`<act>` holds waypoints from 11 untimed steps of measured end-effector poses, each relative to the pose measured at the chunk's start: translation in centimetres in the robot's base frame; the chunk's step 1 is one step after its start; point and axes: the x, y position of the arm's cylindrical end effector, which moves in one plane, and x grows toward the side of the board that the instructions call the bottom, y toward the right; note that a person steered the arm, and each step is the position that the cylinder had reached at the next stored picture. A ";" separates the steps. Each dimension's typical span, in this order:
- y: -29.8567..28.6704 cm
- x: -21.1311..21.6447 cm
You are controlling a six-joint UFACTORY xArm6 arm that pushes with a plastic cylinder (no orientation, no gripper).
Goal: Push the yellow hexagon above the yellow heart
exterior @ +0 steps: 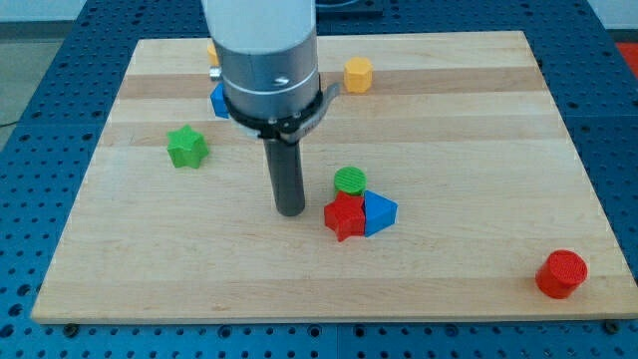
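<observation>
The yellow hexagon sits near the view's top, right of the arm. A sliver of a yellow block, perhaps the yellow heart, shows at the arm's left edge near the top; most of it is hidden. My tip rests on the board near the middle, well below the hexagon and just left of the red star.
A green star lies at the left. A blue block is partly hidden behind the arm. A green cylinder, the red star and a blue triangle cluster right of the tip. A red cylinder sits at bottom right.
</observation>
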 end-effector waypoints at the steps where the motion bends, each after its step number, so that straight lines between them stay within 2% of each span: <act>1: 3.9 0.2; 4: 8.7 6.0; 6: 4.0 6.8; 7: 6.4 8.1; 8: 11.5 8.1; 11: 17.0 8.1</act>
